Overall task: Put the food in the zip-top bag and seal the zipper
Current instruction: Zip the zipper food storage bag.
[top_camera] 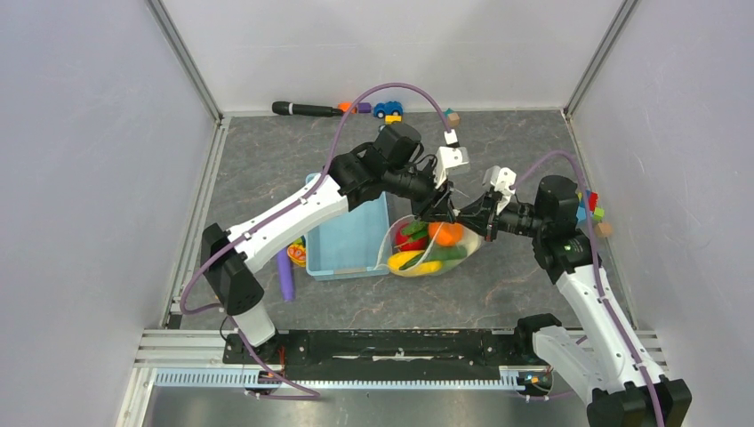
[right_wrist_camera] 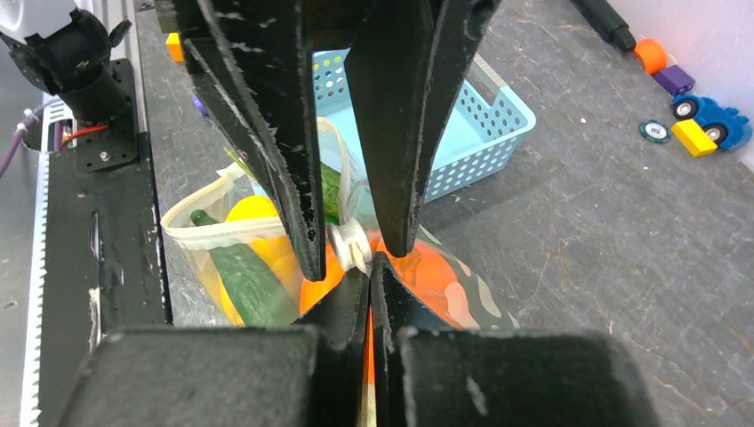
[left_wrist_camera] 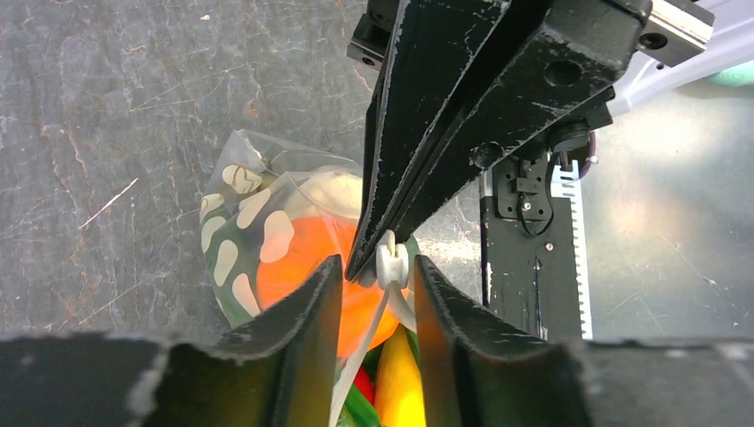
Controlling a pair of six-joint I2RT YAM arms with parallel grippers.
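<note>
The zip-top bag point(top_camera: 469, 245) lies right of the basket with the food inside: an orange piece point(top_camera: 445, 233), a red piece point(top_camera: 407, 238), a yellow piece point(top_camera: 418, 262) and a green cucumber point(right_wrist_camera: 249, 280). The zipper point(right_wrist_camera: 222, 233) runs along the mouth, which gapes on the basket side. Its small white slider point(left_wrist_camera: 391, 261) sits at the orange piece's end. My left gripper point(left_wrist_camera: 378, 276) is open, one finger on each side of the slider with small gaps. My right gripper point(right_wrist_camera: 369, 267) is shut on the bag's edge just beside the slider.
A light-blue lattice basket point(top_camera: 351, 236) stands left of the bag, and a purple rod point(top_camera: 284, 274) lies by its left side. Along the back wall lie a black microphone point(top_camera: 307, 109), a toy car point(top_camera: 388, 109) and small blocks. More blocks point(top_camera: 594, 213) sit at the right.
</note>
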